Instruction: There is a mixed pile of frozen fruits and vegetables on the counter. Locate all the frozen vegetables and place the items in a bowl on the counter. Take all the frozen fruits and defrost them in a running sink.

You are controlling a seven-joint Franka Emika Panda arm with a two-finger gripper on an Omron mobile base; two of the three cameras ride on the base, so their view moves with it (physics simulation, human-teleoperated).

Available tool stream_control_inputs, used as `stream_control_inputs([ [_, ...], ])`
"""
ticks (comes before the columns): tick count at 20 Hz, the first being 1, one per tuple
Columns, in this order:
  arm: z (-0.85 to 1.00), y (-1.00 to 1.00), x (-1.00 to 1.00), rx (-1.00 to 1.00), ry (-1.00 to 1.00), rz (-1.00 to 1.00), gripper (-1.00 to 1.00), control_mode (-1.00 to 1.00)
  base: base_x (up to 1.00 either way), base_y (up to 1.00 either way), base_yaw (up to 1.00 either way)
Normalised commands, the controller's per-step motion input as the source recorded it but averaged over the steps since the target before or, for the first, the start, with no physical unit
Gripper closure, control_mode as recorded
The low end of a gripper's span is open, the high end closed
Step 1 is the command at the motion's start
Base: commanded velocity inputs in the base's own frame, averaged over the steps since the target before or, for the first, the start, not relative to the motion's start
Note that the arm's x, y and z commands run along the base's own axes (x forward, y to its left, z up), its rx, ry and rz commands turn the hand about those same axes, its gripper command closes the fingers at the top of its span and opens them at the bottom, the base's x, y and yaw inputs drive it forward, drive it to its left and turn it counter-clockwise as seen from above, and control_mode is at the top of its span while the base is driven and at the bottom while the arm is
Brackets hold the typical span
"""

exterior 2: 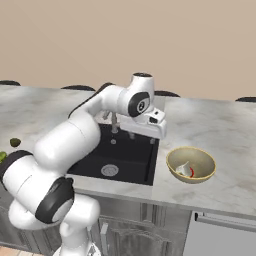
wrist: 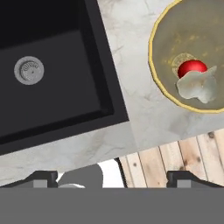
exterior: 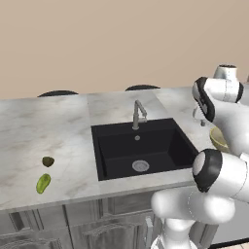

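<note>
The tan bowl stands on the counter right of the black sink. In it lie the red tomato and the whitish garlic bulb. Left of the sink, the dark olive lump and the yellow-green oblong fruit rest on the counter. My gripper hovers open over the sink's right side, just left of the bowl, with nothing between its fingers. In the hand view the bowl sits at the upper right and the sink at the left.
A grey angular faucet rises behind the basin, and a round silver drain sits in its floor. Dark chair backs show beyond the counter's far edge. Wooden floor shows below the counter's front edge.
</note>
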Motion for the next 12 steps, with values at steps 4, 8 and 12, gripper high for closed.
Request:
stream_control_inputs([
  [4,-0.18,0.8,-0.15,0.1,0.14,0.18,-1.0,-1.0,0.0,0.0,0.0],
  [8,-0.17,0.87,-0.1,0.13,0.12,0.18,-1.0,-1.0,0.0,0.0,0.0],
  [12,-0.17,0.83,-0.18,0.15,0.12,0.18,-1.0,-1.0,0.0,0.0,0.0],
])
